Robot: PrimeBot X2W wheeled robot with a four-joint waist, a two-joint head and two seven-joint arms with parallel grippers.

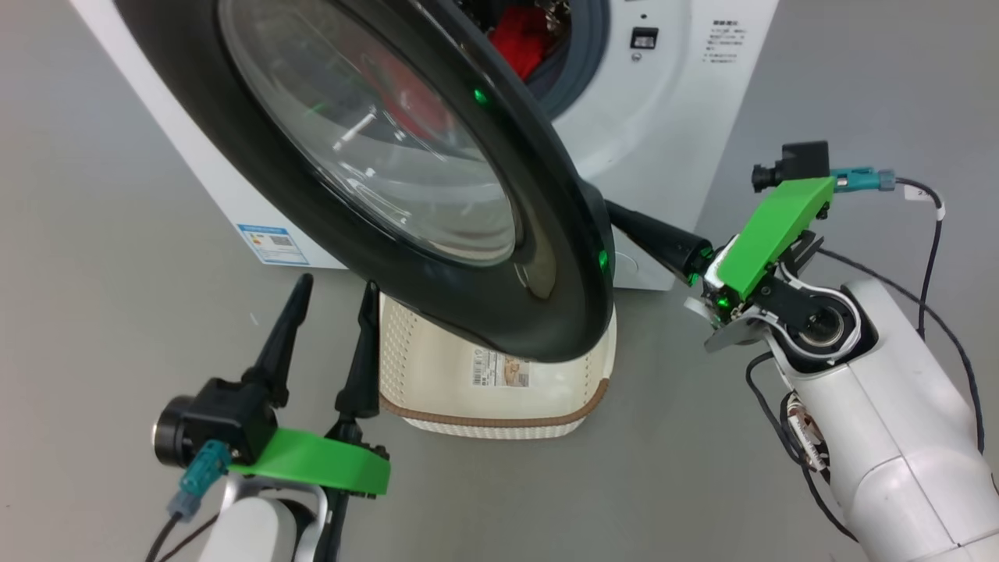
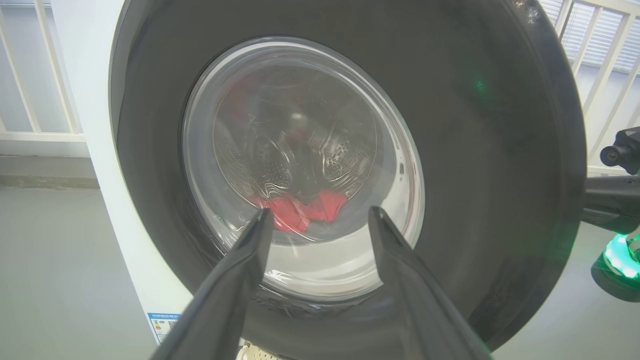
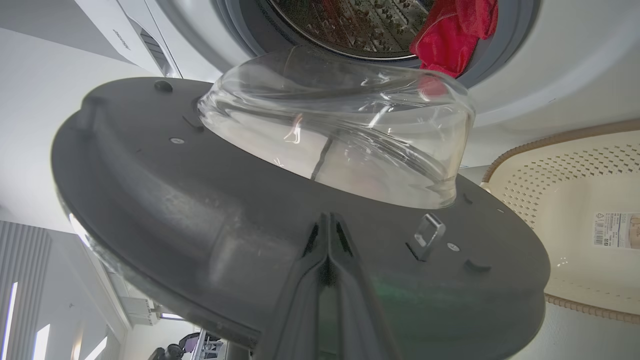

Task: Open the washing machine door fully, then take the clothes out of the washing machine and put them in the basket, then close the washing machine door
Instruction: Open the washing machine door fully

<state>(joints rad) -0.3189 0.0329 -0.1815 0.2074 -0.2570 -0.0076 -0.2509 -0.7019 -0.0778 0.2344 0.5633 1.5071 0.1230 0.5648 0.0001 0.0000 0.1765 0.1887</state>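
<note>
- washing machine (image 1: pixel 663 117): white body, grey seal (image 1: pixel 585 55), steel drum (image 3: pixel 350 20) dotted with holes, 1 blue label sticker (image 1: pixel 271 243).
- washing machine door (image 1: pixel 499 312): glossy black rim, clear glass window.
- clothes (image 1: pixel 519 39): bright red.
- basket (image 1: pixel 437 375): cream-white, rows of small holes, brown woven-look rim, pale printed label (image 1: pixel 499 368).
- fingers (image 1: pixel 282 332): black, on bright green brackets (image 1: pixel 320 462).
- floor (image 1: pixel 94 234): plain grey.

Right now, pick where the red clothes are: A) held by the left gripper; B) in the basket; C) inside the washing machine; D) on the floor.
C: the red clothes lie in the mouth of the washing machine, behind its open door, not in the basket.
</note>
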